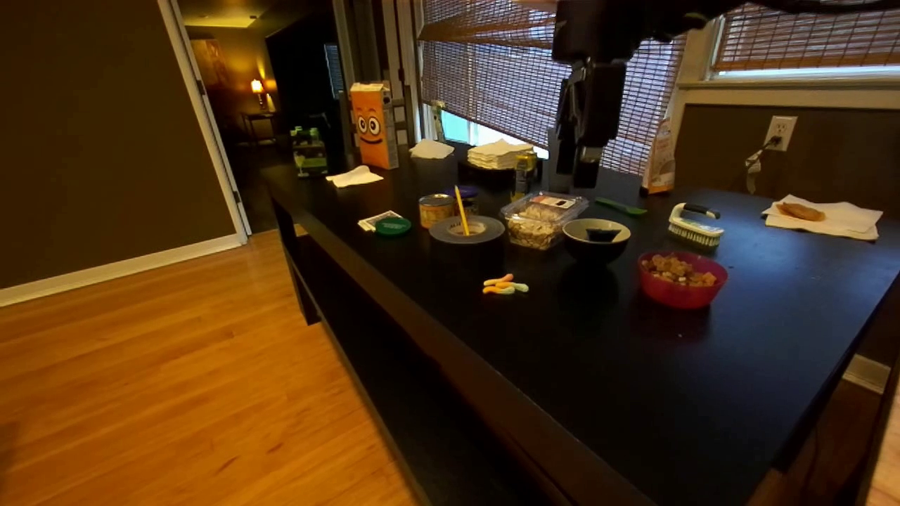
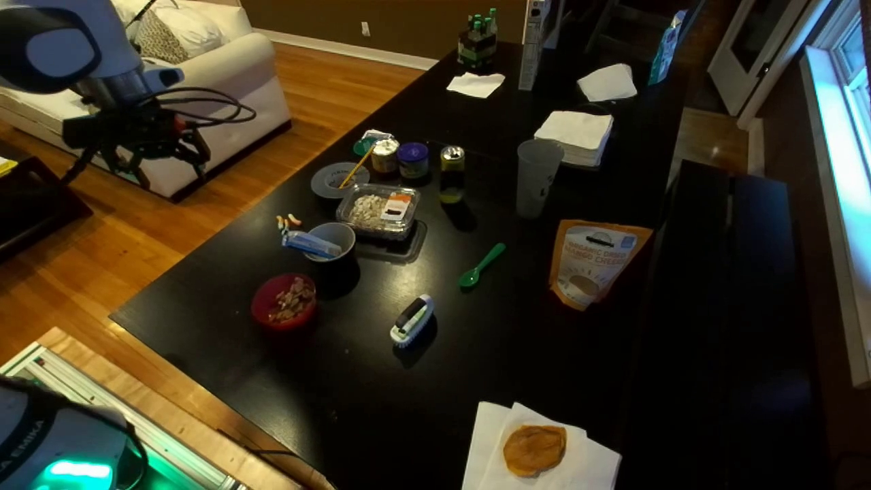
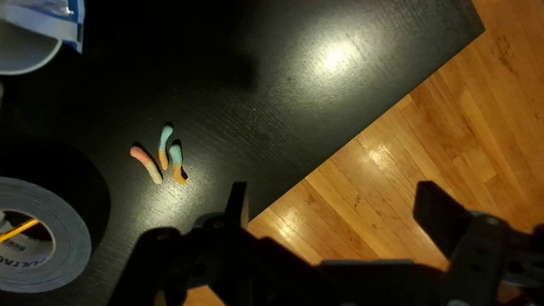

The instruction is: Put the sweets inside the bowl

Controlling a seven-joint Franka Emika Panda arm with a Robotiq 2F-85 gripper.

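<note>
Hand spread wide and empty, and there lie the sweets on the bench, up and left of it in the wrist view, lengths roughly crossing its closing line, so it should shift that way!

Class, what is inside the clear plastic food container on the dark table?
Small pale pieces fill much of the clear plastic food container; both exterior views show them. A white and orange label hides part of the inside from above; outer pieces cover anything deeper.
</note>
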